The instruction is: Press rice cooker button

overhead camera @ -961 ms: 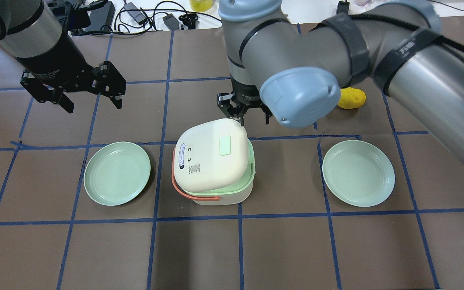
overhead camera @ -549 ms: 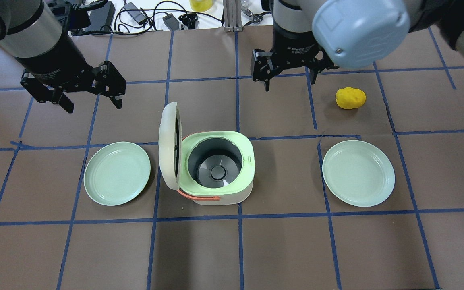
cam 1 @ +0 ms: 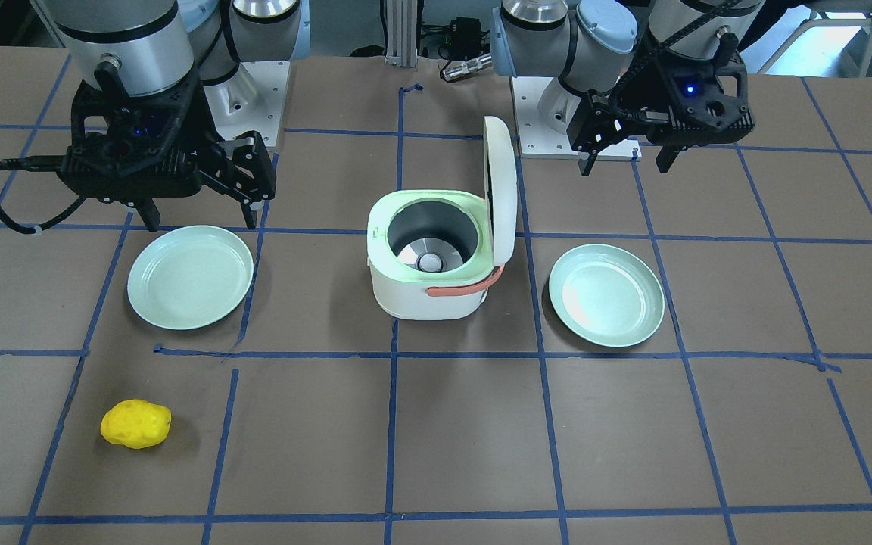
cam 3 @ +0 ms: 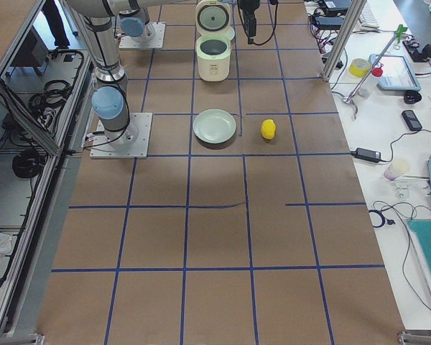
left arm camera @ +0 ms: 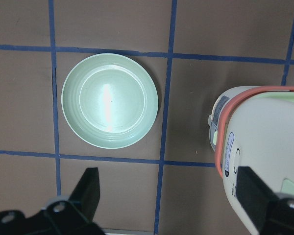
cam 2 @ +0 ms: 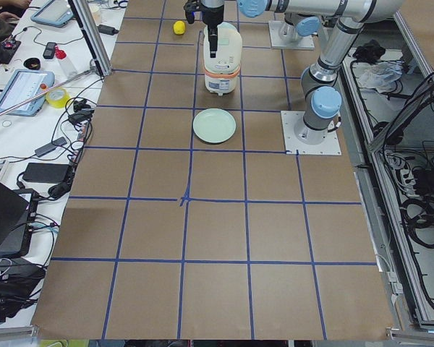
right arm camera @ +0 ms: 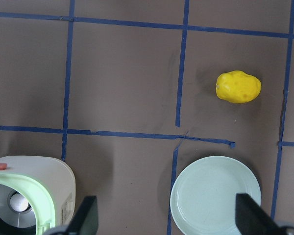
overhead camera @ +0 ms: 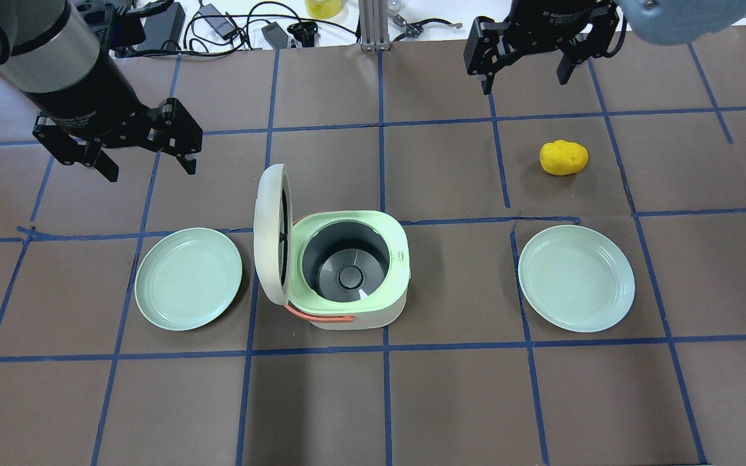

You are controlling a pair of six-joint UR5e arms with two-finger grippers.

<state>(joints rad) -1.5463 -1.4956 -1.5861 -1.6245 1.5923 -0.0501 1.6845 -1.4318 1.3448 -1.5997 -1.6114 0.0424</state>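
Both claws hang spread wide with nothing between their fingers, so you have no contact with anything: the left gripper [overhead camera: 149, 169] and the right gripper [overhead camera: 525, 81] are each in the air, well apart from the cooker. Nearest the robot in your overhead view, the rice cooker [overhead camera: 360, 320] stands on the table [overhead camera: 321, 408] between two green plates, the left plate [overhead camera: 188, 278] just beside it and the right plate [overhead camera: 577, 278] a little further off. Its lid [overhead camera: 268, 239] stands upright on the left side, and you look straight down into the grey inner pot [overhead camera: 321, 255]; the orange handle [overhead camera: 327, 317] lies along the near edge. Beyond the left plate hovers the left gripper. Past the right plate a yellow potato-shaped thing [overhead camera: 563, 157] lies on the table, and the right gripper hangs beyond that, near the far edge.
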